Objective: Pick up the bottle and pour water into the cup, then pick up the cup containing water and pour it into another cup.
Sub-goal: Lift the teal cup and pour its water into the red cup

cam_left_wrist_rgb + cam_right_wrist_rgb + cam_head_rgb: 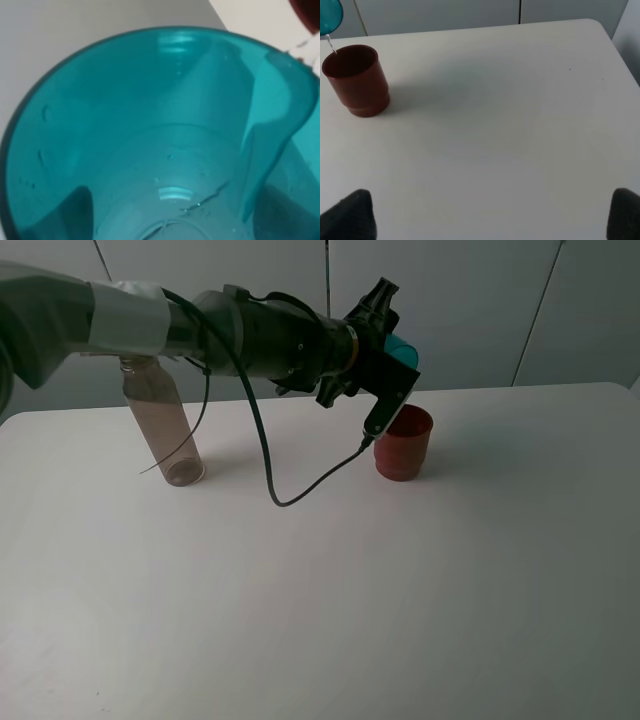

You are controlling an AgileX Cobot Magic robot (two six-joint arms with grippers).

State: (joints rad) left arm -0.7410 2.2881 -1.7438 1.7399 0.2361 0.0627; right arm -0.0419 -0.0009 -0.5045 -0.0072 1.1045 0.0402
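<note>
My left gripper [396, 358] is shut on the translucent teal cup [404, 345], held tipped over just above the red-brown cup [403, 443]. In the left wrist view the teal cup [150, 150] fills the frame, its rim squeezed inward, with droplets inside. The right wrist view shows the teal cup's edge [329, 15] and a thin stream of water [331, 46] falling into the red-brown cup [356, 80]. The clear brownish bottle [160, 420] stands on the table at the left, behind the arm. My right gripper [485, 215] is open above the table, nothing between its fingertips [350, 214].
A black cable [290, 498] loops down from the left arm and hangs above the white table [320, 620] between the bottle and the red-brown cup. A white panelled wall runs behind the table's far edge.
</note>
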